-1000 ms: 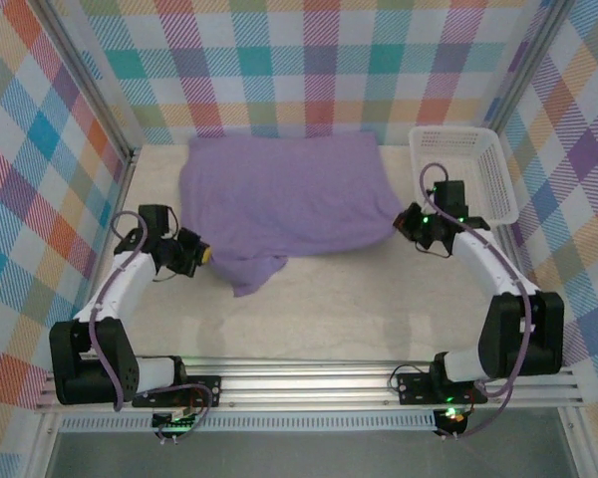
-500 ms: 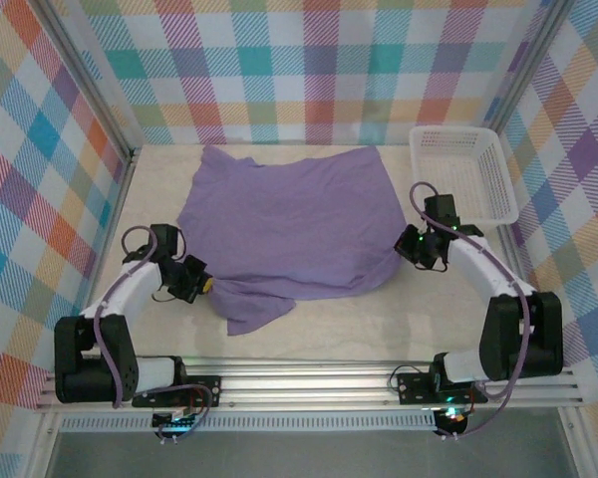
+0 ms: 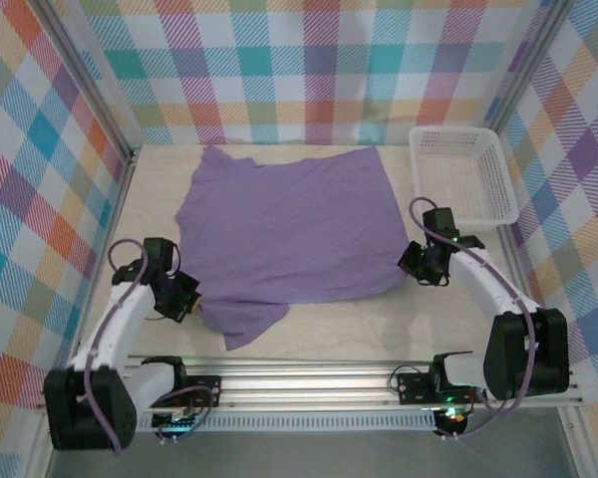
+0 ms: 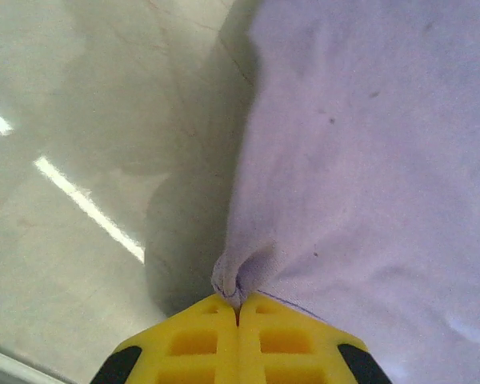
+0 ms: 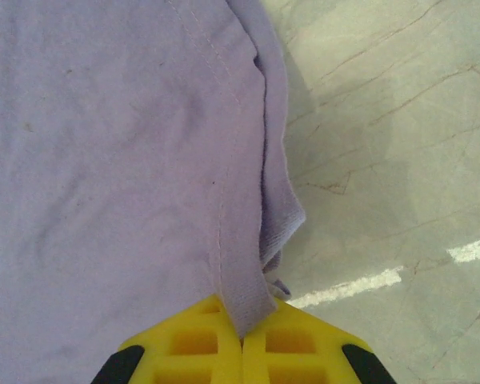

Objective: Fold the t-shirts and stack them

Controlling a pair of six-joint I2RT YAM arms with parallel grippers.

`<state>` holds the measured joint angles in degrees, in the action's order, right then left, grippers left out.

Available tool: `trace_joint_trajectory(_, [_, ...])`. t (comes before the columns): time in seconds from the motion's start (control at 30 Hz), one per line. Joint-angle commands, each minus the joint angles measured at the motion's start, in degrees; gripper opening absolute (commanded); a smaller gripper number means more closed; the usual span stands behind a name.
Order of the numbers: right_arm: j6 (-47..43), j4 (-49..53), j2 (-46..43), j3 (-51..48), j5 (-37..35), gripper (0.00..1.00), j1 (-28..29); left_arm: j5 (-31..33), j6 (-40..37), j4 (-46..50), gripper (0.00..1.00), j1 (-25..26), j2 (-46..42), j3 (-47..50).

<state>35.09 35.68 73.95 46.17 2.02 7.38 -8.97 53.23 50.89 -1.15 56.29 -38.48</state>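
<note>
Where left hand (image 4: 238, 304) and right hand (image 5: 242, 320) pinch, t-shirt (image 3: 289, 224) (bunched) disappears.

Pastel plaid walls (image 3: 309, 70) close in a pale veined tabletop (image 3: 379, 329); an aluminium rail (image 3: 319, 383) crosses the frame's lower edge.

No readable text, label, brand, number or sign anywhere in view. T-shirt (image 3: 289, 224): lavender, no print showing. Basket (image 3: 454, 130): bare white lattice, no marking. Walls (image 3: 309, 70): coloured plaid pattern, no lettering.
</note>
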Motion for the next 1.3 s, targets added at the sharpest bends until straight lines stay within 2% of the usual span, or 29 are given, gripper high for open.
trace_joint_trajectory(0.0, [-0.97, 1.55, 0.55, 0.26, 2.31, 0.00, 1.11, 9.70, 5.40, 12.67, 0.00, 0.51, -10.09, -1.47])
trace_joint_trajectory(0.1, [-1.31, 1.52, 3.75, 3.28, 2.21, 0.00, 5.25, 12.87, 7.73, 15.72, 0.00, 0.71, -10.67, -1.94])
trace_joint_trajectory(0.2, [-0.10, 2.59, 5.96, 8.20, 1.42, 0.00, 8.09, 11.40, 9.85, 9.78, 0.00, 0.71, -10.73, -1.68])
trace_joint_trajectory(0.27, [0.96, 2.30, 1.31, 10.72, -1.55, 0.00, 9.01, 11.38, 10.28, 8.60, 0.00, 0.92, -8.63, -6.82])
trace_joint_trajectory(0.4, [-0.08, -1.59, -11.85, 13.14, -3.18, 0.00, 9.16, 16.93, 6.51, 8.42, 0.00, 1.04, -10.97, -21.41])
trace_joint_trajectory(0.47, [-1.58, -2.34, -17.51, 15.01, -0.23, 0.00, 9.21, 21.85, 3.64, 10.76, 0.00, 1.80, -10.95, -32.88])
trace_joint_trajectory(0.53, [-2.27, -5.03, -23.21, 14.94, 4.03, 0.00, 9.18, 26.16, 1.26, 9.13, 0.00, 2.24, -11.94, -41.34])
trace_joint_trajectory(0.7, [-2.32, -8.38, -32.15, 18.33, 6.68, 0.00, 9.21, 30.31, -1.70, 0.39, 0.00, 2.36, -13.13, -52.88])
trace_joint_trajectory(0.8, [-2.11, -6.72, -29.49, 24.48, 7.51, 0.00, 9.19, 27.03, -2.57, -3.05, 0.00, 2.38, -9.58, -57.35])
trace_joint_trajectory(0.93, [-0.19, -6.59, -22.01, 30.60, 8.33, 0.00, 9.17, 20.12, -1.64, -1.87, 0.00, 2.30, 0.39, -62.97])
trace_joint_trajectory(1.03, [-0.28, -7.18, -14.02, 34.34, 8.44, 0.00, 9.17, 16.70, -2.40, -1.44, 0.00, 2.23, 9.59, -66.96])
trace_joint_trajectory(1.13, [-0.13, -10.87, -5.57, 37.06, 9.33, 0.00, 8.84, 11.17, -2.58, -5.93, 0.00, 1.63, 18.11, -69.56])
trace_joint_trajectory(1.27, [0.37, -14.83, 6.29, 44.79, 10.72, 0.00, 5.15, 4.36, -1.90, -10.76, 0.00, -0.93, 31.26, -78.52])
